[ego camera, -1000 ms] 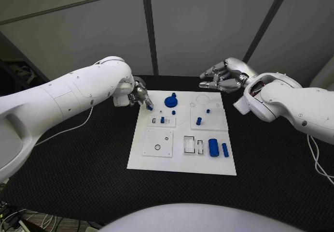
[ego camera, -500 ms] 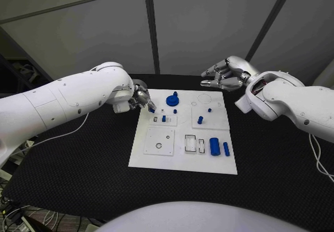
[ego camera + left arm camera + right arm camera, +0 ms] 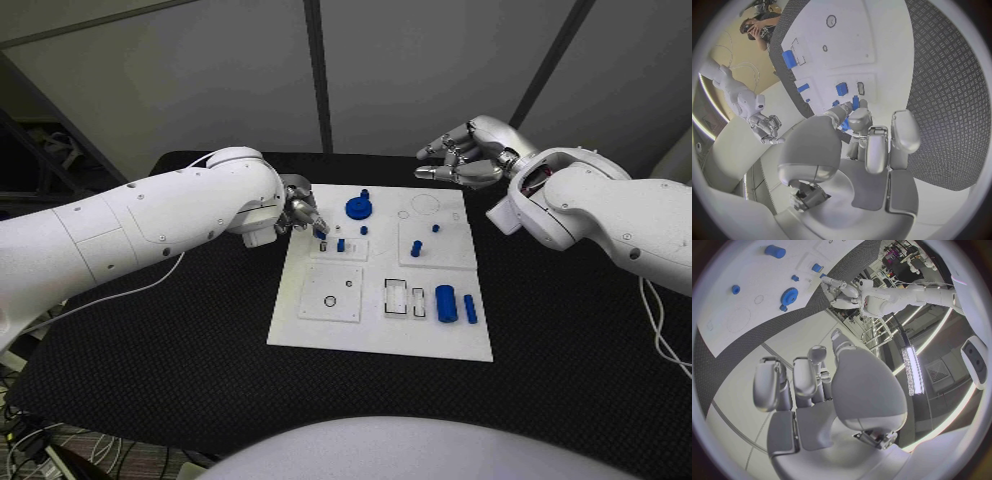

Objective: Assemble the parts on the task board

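The white task board (image 3: 378, 335) lies in the middle of the black table. My left hand (image 3: 299, 211) hovers over its rear left corner and pinches a small blue peg (image 3: 319, 232) between thumb and a finger; the left wrist view shows that peg (image 3: 845, 124) at my fingertips, just above a small raised plate (image 3: 351, 252) where another peg (image 3: 340, 244) stands. A blue gear (image 3: 358, 208) sits at the rear of the board. My right hand (image 3: 464, 155) hangs above the rear right corner, fingers loosely bent and apart, holding nothing.
More blue pegs (image 3: 415, 248) stand on the right rear plate. A blue cylinder (image 3: 446, 303) and a blue bar (image 3: 470, 309) lie at the board's right front, beside empty rectangular slots (image 3: 392, 298). A cable (image 3: 144, 280) trails over the table at the left.
My left hand has moved a little right and toward the board with the blue peg still pinched. The right hand has stayed where it was.
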